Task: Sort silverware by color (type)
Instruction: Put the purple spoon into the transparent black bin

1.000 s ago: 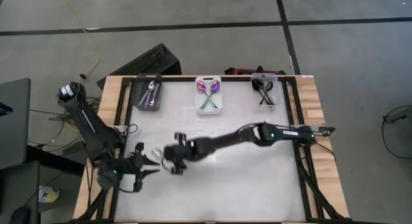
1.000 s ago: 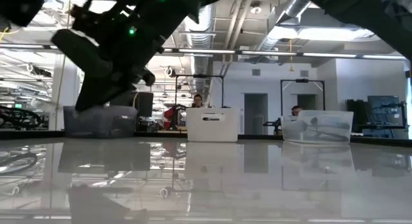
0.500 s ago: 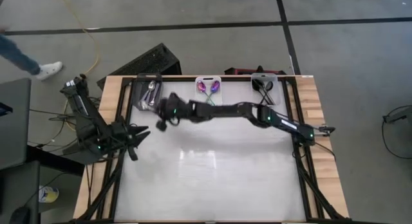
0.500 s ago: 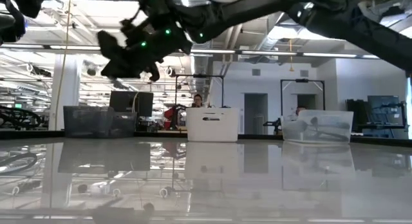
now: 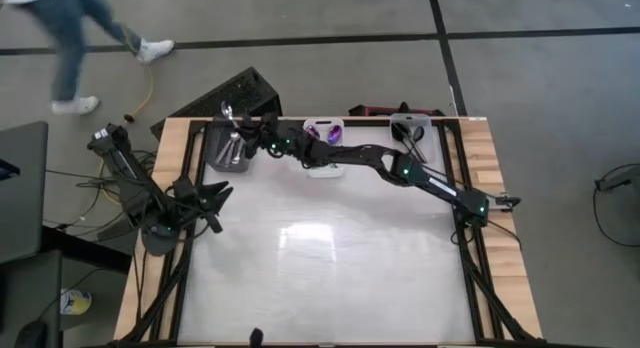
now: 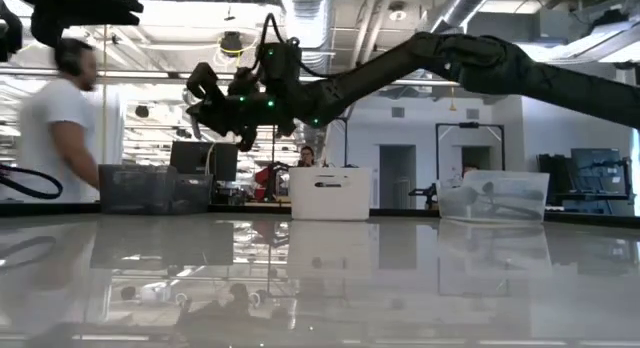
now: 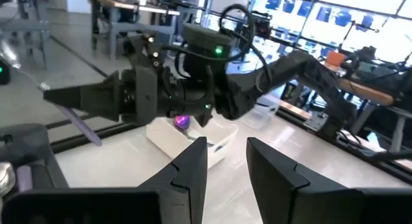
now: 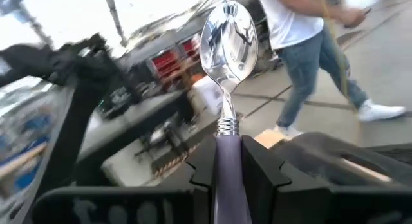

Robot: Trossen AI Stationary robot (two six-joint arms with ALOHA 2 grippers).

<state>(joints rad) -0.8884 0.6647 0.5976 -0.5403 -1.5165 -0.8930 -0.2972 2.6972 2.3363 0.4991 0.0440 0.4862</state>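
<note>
My right gripper (image 5: pixel 244 135) hovers over the far-left dark bin (image 5: pixel 216 156), shut on a silver spoon (image 8: pixel 228 40); its bowl (image 5: pixel 227 110) sticks out toward the table's far edge. That bin holds silver spoons (image 5: pixel 236 146). The white middle bin (image 5: pixel 340 168) holds purple-pink spoons (image 5: pixel 322 136), and the far-right bin (image 5: pixel 428 158) holds black spoons (image 5: pixel 411 138). My left gripper (image 5: pixel 216 197) waits open near the table's left edge, above the surface; its fingers (image 7: pixel 192 166) stand apart and touch nothing. My right gripper pinches the spoon's greyish handle (image 8: pixel 226 153) between its two fingers, just below the ringed neck. The fingers lie along the handle and the bowl (image 8: pixel 228 40) projects past the fingertips. The spoon is lifted clear, above the left bin.
The three bins sit in a row along the far edge. A black crate (image 5: pixel 235 91) lies on the floor beyond the far-left corner. A person (image 5: pixel 75 33) walks past there and shows at left (image 6: pixel 60 118) in the low view. The table's white middle (image 5: pixel 330 258) is bare.
My right gripper has risen from the near-left part of the table and swung toward the far edge, to above the left bin, shut all the while. My left gripper has drawn back toward the left and far side. A person has walked across the floor.
</note>
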